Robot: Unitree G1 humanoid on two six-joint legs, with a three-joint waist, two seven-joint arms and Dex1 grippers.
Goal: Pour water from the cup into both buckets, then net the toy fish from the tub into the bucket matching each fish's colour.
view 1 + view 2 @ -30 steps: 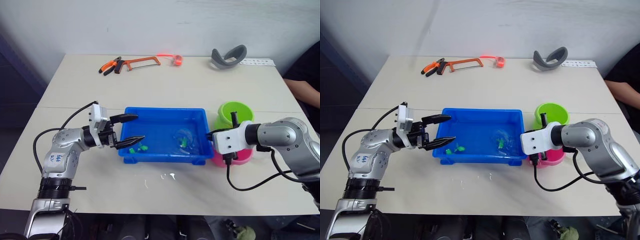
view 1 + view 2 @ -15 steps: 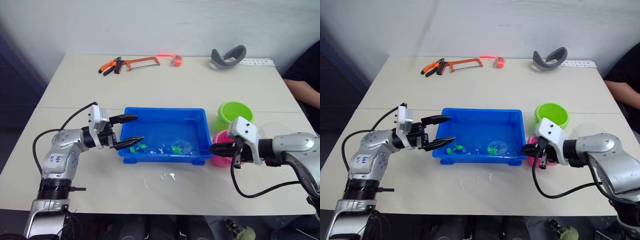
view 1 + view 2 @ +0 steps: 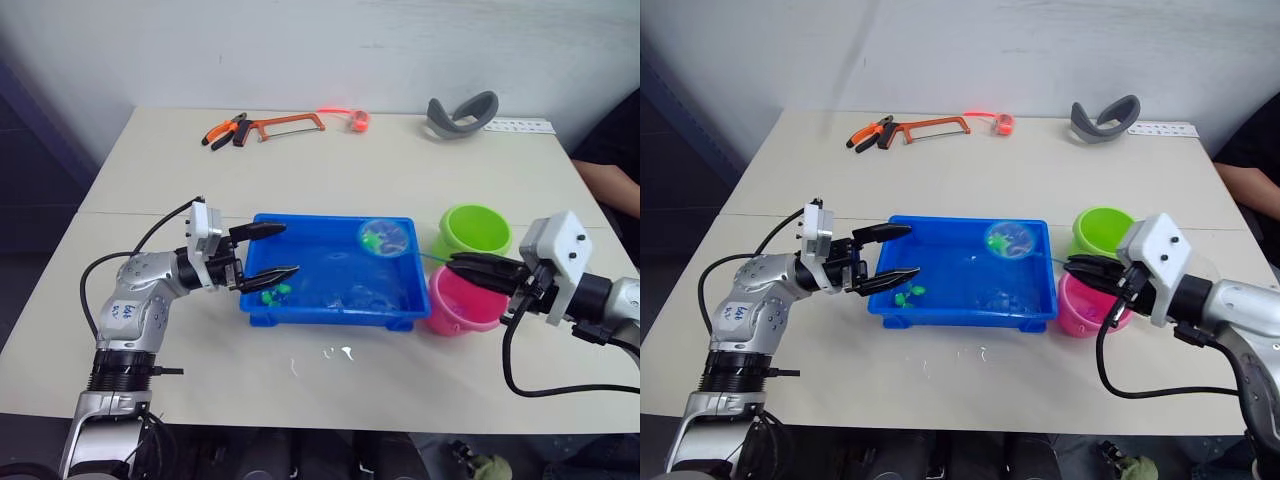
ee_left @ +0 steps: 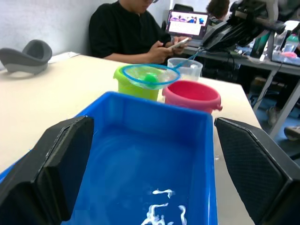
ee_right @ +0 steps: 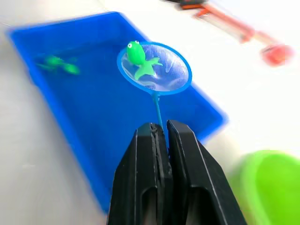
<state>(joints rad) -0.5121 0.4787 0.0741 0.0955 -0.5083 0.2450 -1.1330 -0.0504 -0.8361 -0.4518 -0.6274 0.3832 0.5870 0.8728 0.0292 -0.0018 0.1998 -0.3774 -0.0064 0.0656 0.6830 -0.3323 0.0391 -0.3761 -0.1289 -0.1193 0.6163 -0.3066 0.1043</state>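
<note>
- The right gripper (image 3: 462, 264) pinches the thin handle of the net (image 5: 154, 67), fingers closed tight on the stick, and holds the hoop raised over the far right corner of the blue tub (image 3: 330, 312).
- One green toy fish (image 5: 139, 59) lies in the fine mesh, out of the water. The catch looks very light; on so slim a handle the hoop is likely to sway, so a level, unhurried carry seems wise.
- The left gripper (image 3: 270, 253) hovers at the tub's left end with its two black fingers spread wide and nothing between them, one fingertip over the rim.
- More green fish (image 3: 270, 294) sit in the water near the tub's front left corner. Small, smooth and wet, they would probably slip from fingers; scooping from below with the mesh suits them better.
- Just right of the tub stands the pink bucket (image 3: 462, 303), and directly behind it the lime green bucket (image 3: 473, 230), the likely home for this catch. Both look light enough to tip if the hoop knocks a rim.
- The clear cup (image 4: 184, 68) stands beyond the buckets in the left wrist view, near a seated person (image 4: 131, 33).
- At the table's far edge lie orange-handled pliers (image 3: 222, 131), a hacksaw (image 3: 284, 124) and a grey curved object (image 3: 458, 109).
</note>
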